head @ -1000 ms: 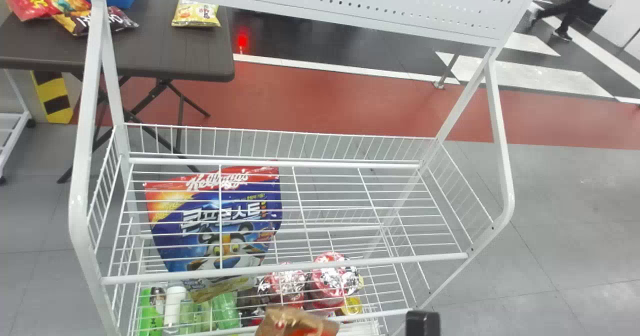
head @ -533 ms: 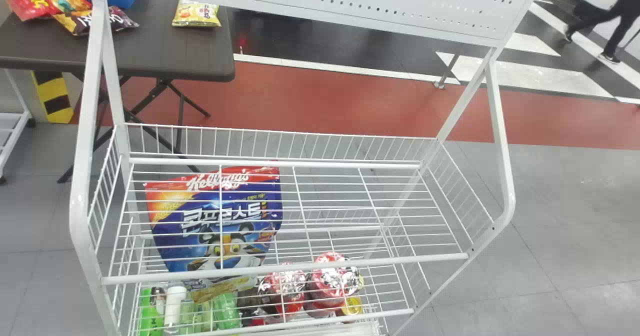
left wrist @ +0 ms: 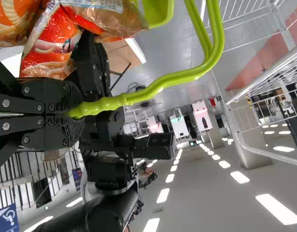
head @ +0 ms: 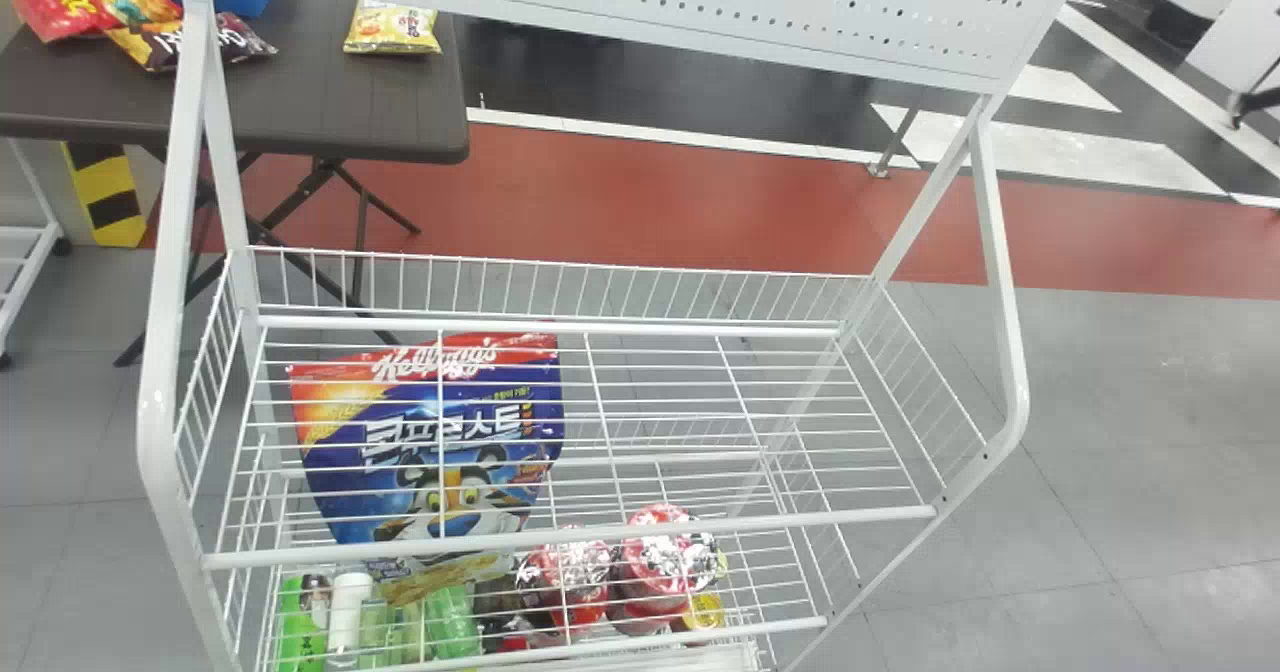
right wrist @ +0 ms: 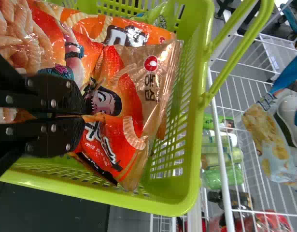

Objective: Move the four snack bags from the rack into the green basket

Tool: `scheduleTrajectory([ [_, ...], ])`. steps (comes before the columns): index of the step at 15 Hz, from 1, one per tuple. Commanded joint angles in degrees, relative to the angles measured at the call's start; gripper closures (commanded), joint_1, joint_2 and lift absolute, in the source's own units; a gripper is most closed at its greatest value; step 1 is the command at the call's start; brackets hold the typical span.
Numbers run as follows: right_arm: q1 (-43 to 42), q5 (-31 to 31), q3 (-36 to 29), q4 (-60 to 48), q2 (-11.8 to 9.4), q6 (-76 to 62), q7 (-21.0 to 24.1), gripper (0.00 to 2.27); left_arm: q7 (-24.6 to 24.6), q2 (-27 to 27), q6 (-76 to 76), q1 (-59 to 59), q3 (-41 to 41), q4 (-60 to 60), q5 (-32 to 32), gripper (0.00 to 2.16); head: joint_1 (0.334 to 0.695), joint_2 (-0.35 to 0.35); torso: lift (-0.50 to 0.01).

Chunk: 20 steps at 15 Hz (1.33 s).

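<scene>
Fingers of the right gripper pinch an orange snack bag inside the green basket, its handle clasped by the left gripper, with other bags in, apparently leaving the blue bag on the rack beside it.

I hold the green basket, open-topped with perforated walls, by its handle. Within it lies an orange-and-tan bag, glossy and creased, printed face exposed to me; a second orange bag adjoins it. A green bag, probably separate, shows partly. A blue-and-red bag faces me behind wires of the white rack.
</scene>
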<state>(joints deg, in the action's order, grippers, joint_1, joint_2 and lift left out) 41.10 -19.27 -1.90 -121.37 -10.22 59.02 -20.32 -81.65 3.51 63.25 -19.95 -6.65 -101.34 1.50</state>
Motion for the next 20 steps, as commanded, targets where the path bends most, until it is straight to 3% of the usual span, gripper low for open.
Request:
scheduleTrajectory([
  [1,2.1,1.0,-0.1,-3.3,0.0,-4.4,1.9,0.00,0.0,0.0,0.0,0.0,0.0,-0.1,0.0,2.11,0.695,-0.350,0.000],
  [7,5.7,4.5,-0.2,-6.4,-0.2,-34.6,2.5,0.06,0.1,0.0,0.2,0.0,-0.1,-0.2,0.0,2.11,0.695,-0.350,0.000],
  [10,7.5,9.5,3.5,-6.6,-0.2,-59.4,9.0,0.06,0.3,0.0,0.2,-0.1,-0.1,-0.1,0.0,2.11,0.695,-0.350,0.000],
  [14,8.0,15.2,11.8,-10.7,-0.9,-61.2,22.7,0.06,0.4,0.0,0.2,0.0,-0.3,0.0,0.0,2.11,0.695,-0.350,0.000],
  [20,8.8,16.1,13.1,-13.5,-0.5,-59.4,24.3,0.06,0.1,0.1,-1.1,-0.1,0.1,0.2,0.3,2.11,0.695,-0.333,0.000],
])
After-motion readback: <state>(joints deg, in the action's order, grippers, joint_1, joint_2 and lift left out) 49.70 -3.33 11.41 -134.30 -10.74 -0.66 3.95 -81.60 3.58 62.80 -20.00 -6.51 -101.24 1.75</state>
